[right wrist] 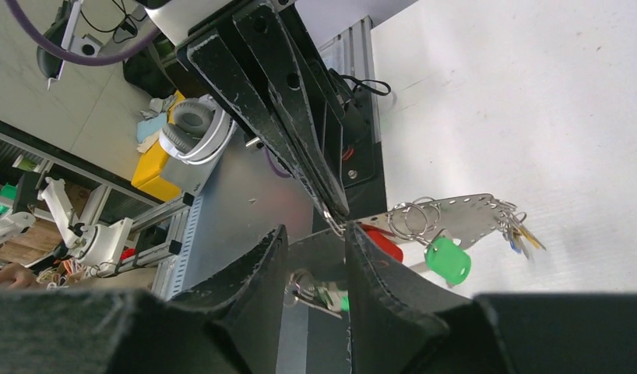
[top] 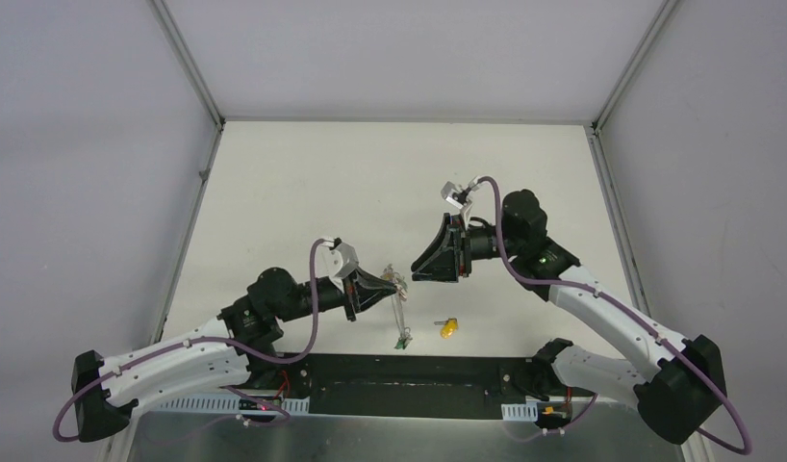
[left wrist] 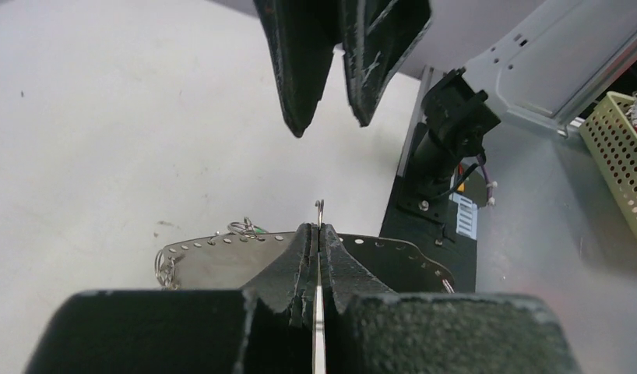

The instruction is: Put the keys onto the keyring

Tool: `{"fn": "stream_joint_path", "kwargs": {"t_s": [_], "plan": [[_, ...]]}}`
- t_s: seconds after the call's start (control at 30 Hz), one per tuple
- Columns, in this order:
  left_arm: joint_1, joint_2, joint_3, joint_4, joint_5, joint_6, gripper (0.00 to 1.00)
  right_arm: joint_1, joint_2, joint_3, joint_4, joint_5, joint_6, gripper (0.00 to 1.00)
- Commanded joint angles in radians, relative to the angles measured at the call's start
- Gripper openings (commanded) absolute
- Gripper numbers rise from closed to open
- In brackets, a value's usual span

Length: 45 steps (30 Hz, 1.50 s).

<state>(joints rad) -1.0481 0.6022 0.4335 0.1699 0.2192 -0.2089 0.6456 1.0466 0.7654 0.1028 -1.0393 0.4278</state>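
Note:
My left gripper point(top: 388, 286) is shut on the middle part of the keyring point(top: 401, 313), a thin grey band that hangs down from it above the table. In the left wrist view my fingertips point(left wrist: 318, 230) pinch the band edge-on, and its holed flat side point(left wrist: 222, 257) curves off to both sides. The right wrist view shows the keyring point(right wrist: 463, 214) carrying small rings, a green-headed key point(right wrist: 448, 259), a red-headed key point(right wrist: 381, 240) and a bunch of keys point(right wrist: 522, 232). A yellow-headed key point(top: 448, 328) lies loose on the table. My right gripper point(top: 423, 268) is open and empty, its fingertips point(right wrist: 315, 234) just short of the held band.
The black base plate point(top: 409, 371) of the arms runs along the near edge, just below the hanging keyring. Frame posts point(top: 190, 67) and white walls close the table on the left, right and back. A yellow mesh basket point(left wrist: 623, 156) stands off the table.

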Motion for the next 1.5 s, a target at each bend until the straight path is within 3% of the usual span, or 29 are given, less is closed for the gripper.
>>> {"fn": "stream_joint_path", "kwargs": {"t_s": [0.0, 0.4, 0.67, 1.17, 1.23, 1.37, 1.47], "plan": [[-0.006, -0.059, -0.031, 0.309, 0.060, 0.062, 0.00, 0.020, -0.023, -0.010, 0.146, -0.036, 0.045, 0.34], [-0.006, -0.042, -0.030, 0.378, 0.088, 0.067, 0.00, 0.084, 0.015, 0.009, 0.217, -0.020, 0.070, 0.37], [-0.007, -0.039, -0.024, 0.368, 0.067, 0.064, 0.00, 0.095, -0.032, -0.011, 0.248, 0.043, 0.078, 0.23], [-0.007, -0.034, -0.018, 0.366, 0.066, 0.063, 0.00, 0.116, -0.001, -0.008, 0.256, 0.046, 0.078, 0.24], [-0.006, -0.034, -0.018, 0.363, 0.065, 0.062, 0.00, 0.117, 0.000, -0.005, 0.255, 0.046, 0.076, 0.21], [-0.007, -0.035, -0.019, 0.362, 0.067, 0.061, 0.00, 0.117, 0.002, 0.000, 0.247, 0.039, 0.070, 0.00], [-0.006, -0.034, -0.018, 0.355, 0.066, 0.058, 0.00, 0.117, 0.002, 0.006, 0.225, 0.032, 0.058, 0.00]]}}
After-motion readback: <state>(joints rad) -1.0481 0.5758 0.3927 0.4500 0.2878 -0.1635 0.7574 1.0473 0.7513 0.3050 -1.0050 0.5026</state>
